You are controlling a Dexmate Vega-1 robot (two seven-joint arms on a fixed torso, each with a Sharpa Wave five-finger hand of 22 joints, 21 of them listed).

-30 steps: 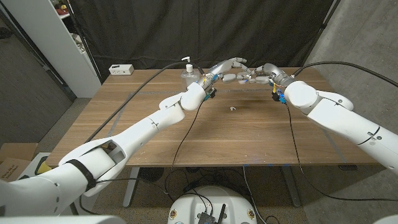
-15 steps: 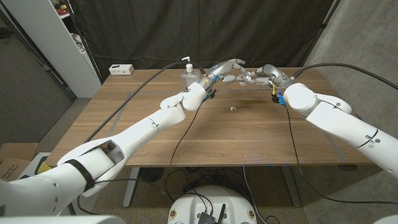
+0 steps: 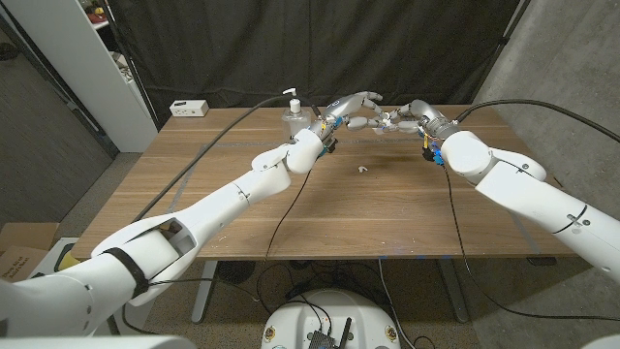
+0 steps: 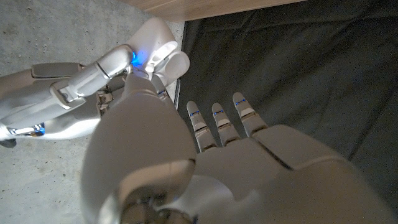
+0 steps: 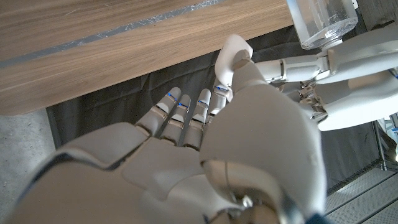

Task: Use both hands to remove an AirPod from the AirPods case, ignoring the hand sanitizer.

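Observation:
Above the far middle of the table (image 3: 320,218), my left hand (image 3: 353,105) and right hand (image 3: 407,115) meet fingertip to fingertip. The small white AirPods case (image 3: 378,120) sits between them. In the left wrist view the case (image 4: 163,46) is a rounded white shape. My left hand (image 4: 186,162) pinches it while its other fingers are spread. The curled fingers of my right hand (image 4: 68,87) close on it from the other side. A small white piece (image 3: 363,168), likely an AirPod, lies on the wood in front of the hands.
The clear hand sanitizer bottle (image 3: 294,117) with a white pump stands just left of my left hand, and the bottle (image 5: 323,22) also shows in the right wrist view. A white box (image 3: 190,109) sits at the back left corner. Cables trail over the table along both arms.
Both hands have stayed joined at the case and barely moved. The small white piece on the table has not moved.

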